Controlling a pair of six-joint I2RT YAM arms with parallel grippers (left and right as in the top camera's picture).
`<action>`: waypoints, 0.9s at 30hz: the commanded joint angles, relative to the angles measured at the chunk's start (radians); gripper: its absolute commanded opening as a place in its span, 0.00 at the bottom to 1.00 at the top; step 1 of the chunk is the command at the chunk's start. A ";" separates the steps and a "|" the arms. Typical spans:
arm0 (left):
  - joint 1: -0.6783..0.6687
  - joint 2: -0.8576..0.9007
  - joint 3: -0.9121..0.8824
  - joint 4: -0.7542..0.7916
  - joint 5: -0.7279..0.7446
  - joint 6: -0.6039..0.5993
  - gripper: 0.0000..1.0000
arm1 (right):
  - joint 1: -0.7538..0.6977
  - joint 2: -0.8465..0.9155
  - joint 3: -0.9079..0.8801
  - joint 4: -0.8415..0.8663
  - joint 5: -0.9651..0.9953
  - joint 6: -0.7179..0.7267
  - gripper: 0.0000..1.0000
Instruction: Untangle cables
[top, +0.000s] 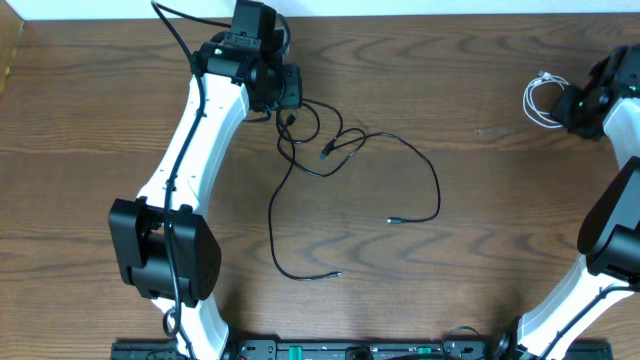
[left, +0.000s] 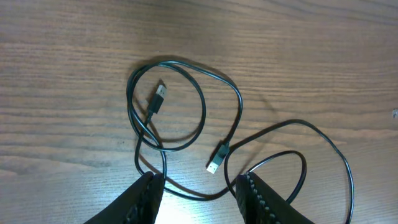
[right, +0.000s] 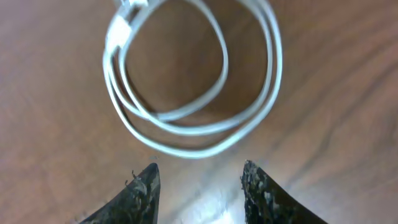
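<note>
Left end effector (left: 199, 186): half open, empty, over black cable (left: 168, 61) on table (top: 100, 100).
Right end effector (right: 199, 180): half open, empty (white cable (right: 199, 149) coiled just ahead).
Risk: left closing on two strands, tightening the tangle.

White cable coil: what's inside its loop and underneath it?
Only bare wooden table shows through the white cable's loops; nothing sits inside. From overhead, the right gripper seems to cover the coil's right edge.

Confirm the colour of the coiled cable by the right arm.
White cable, clearest in the right wrist view.
</note>
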 joint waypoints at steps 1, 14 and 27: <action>-0.004 0.017 -0.008 0.001 -0.013 0.005 0.43 | 0.004 0.010 -0.032 -0.032 -0.015 -0.016 0.38; -0.004 0.017 -0.008 0.002 -0.013 0.002 0.43 | 0.008 0.010 -0.172 0.076 0.071 -0.054 0.38; -0.004 0.017 -0.008 0.002 -0.013 -0.011 0.43 | 0.005 0.178 -0.220 0.453 0.259 0.068 0.42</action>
